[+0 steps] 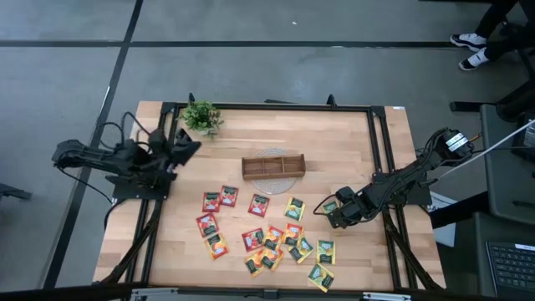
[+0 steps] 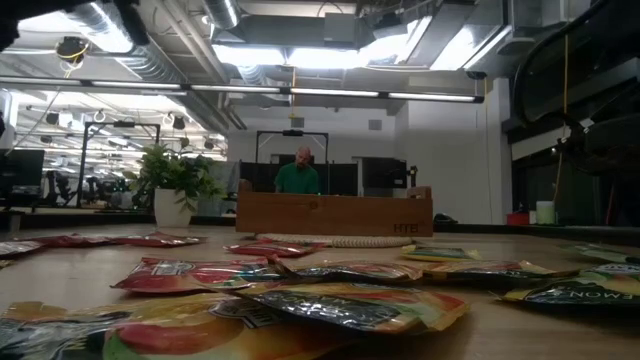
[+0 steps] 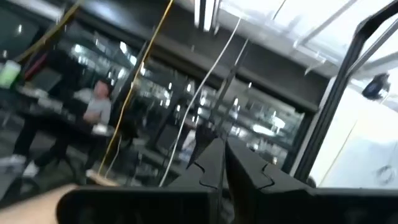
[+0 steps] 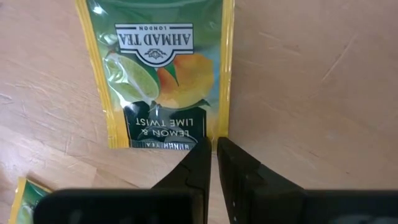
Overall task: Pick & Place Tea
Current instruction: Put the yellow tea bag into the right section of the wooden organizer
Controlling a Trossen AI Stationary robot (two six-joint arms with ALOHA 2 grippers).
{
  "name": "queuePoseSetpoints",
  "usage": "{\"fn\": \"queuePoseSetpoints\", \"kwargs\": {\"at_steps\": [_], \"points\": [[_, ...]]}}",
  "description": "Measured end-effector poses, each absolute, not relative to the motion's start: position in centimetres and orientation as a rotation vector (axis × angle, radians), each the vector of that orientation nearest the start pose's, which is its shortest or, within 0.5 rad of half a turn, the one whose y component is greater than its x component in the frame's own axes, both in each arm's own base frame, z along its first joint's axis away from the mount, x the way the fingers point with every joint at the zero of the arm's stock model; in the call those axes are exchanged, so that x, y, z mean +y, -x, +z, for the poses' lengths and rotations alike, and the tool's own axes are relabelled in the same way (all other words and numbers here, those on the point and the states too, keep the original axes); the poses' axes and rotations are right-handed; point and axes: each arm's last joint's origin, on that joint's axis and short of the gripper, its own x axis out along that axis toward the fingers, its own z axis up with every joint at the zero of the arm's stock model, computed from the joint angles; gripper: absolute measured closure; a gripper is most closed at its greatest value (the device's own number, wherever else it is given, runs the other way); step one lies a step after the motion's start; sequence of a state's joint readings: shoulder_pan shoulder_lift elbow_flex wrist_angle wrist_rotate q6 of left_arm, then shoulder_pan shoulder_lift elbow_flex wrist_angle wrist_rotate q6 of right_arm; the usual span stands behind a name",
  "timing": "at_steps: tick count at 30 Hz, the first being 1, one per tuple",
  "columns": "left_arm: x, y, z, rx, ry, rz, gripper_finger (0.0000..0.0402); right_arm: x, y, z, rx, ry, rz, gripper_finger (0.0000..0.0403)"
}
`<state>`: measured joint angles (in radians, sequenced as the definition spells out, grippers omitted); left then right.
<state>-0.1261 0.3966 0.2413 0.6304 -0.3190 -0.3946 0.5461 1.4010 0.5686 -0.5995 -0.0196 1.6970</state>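
Note:
Several red, orange and yellow-green tea sachets (image 1: 267, 238) lie flat and scattered on the wooden table's near half. In the low view they fill the foreground (image 2: 340, 300). My right gripper (image 1: 328, 212) is low at the right end of the scatter. In its wrist view the gripper (image 4: 213, 148) is shut, with its tips at the edge of a yellow-green lemon-and-lime sachet (image 4: 165, 81) that lies flat on the wood. My left gripper (image 1: 191, 144) is moving, raised, at the table's left, near the plant. Its wrist view shows it (image 3: 224, 155) shut and pointing into the room. My right gripper points down from above, with its shut fingertips (image 4: 199, 152) at the lemon-and-lime sachet's edge, near one corner (image 4: 219, 142). I cannot tell whether they touch it. The sachet lies flat on the table.
The long brown wooden tray (image 1: 273, 165) rests on a round woven mat at the table's middle, and stands behind the sachets in the low view (image 2: 335, 213). A small potted plant (image 1: 201, 117) stands at the far left corner. A person (image 2: 297, 175) sits in the room beyond.

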Motion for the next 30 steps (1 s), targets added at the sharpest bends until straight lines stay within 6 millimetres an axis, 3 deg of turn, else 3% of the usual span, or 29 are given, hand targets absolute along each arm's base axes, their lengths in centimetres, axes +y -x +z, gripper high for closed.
{"fn": "queuePoseSetpoints", "kwargs": {"at_steps": [8, 20, 30], "points": [[-1.0, -15.2, 26.6, -0.331, 0.623, 0.11, 0.0337, 10.3, -16.9, 12.7, 1.333, -0.996, -0.777, 0.0367], [-1.7, -21.6, 27.7, -0.162, 0.574, 0.044, 0.0222, 10.3, -16.9, 12.7, 1.333, -0.998, -0.775, 0.0367], [-0.6, -25.7, 26.9, -0.057, 0.568, 0.015, 0.0196, 10.3, -16.9, 12.7, 1.332, -0.998, -0.774, 0.0367]]}}
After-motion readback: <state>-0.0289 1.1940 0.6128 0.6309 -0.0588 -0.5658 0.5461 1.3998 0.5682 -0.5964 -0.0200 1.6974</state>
